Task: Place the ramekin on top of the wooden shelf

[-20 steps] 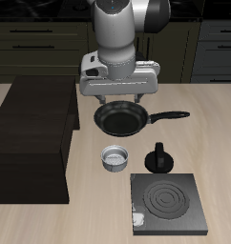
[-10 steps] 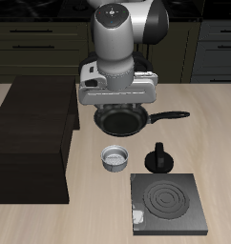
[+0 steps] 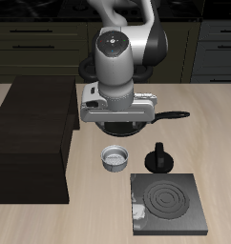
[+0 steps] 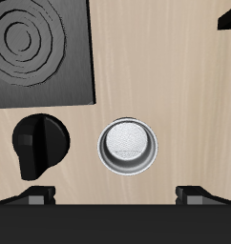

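Note:
The ramekin (image 3: 115, 158), a small round light-grey cup with a darker inside, stands upright on the table beside the wooden shelf (image 3: 31, 133), a big dark brown cabinet with a flat bare top. My gripper (image 3: 117, 127) hangs open above the table, just behind the ramekin and over the frying pan. In the wrist view the ramekin (image 4: 127, 146) lies a little ahead of my open gripper (image 4: 117, 195), with both fingertips (image 4: 36, 195) apart and nothing between them. A dark corner of the shelf (image 4: 228, 16) shows at the frame's edge.
A black frying pan is mostly hidden under my hand; its handle (image 3: 175, 114) sticks out. A small black stove knob (image 3: 160, 157) (image 4: 36, 148) stands close beside the ramekin. The black stove burner plate (image 3: 168, 202) (image 4: 41, 52) lies nearer the table's front edge.
My arm has come forward and lower, now covering most of the frying pan and nearing the ramekin. The ramekin, stove knob and stove have not moved.

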